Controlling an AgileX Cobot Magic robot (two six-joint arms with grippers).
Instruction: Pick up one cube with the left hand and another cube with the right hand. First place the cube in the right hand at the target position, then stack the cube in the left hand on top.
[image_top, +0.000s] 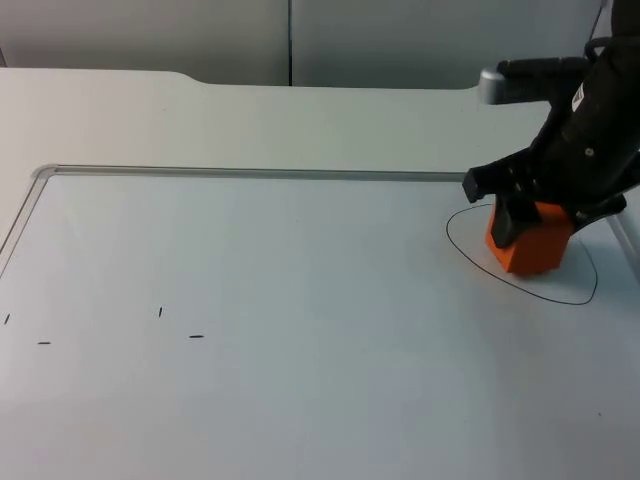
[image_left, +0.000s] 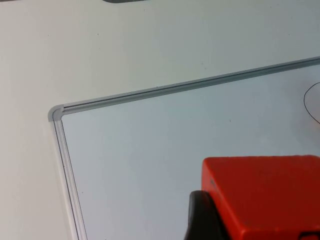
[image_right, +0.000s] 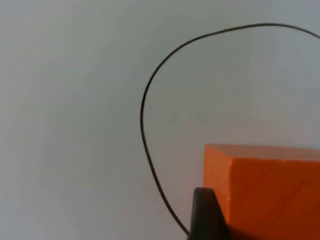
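White board surface: right pincer (image_top: 530, 222) pinches orange cube (image_top: 535, 245) inside drawn circle (image_top: 470, 258); left pincer (image_left: 250, 220) pinches red cube (image_left: 265, 195).

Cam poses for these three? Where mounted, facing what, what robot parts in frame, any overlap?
Top: fixed, looks down and forward over the whiteboard; right tool at the orange cube inside the drawn ring.
Left wrist: looks along the left tool at the board corner; a fingertip against a red cube.
Right wrist: fingertip, orange cube, ring.
Shared: top and right wrist both show orange cube and ring.
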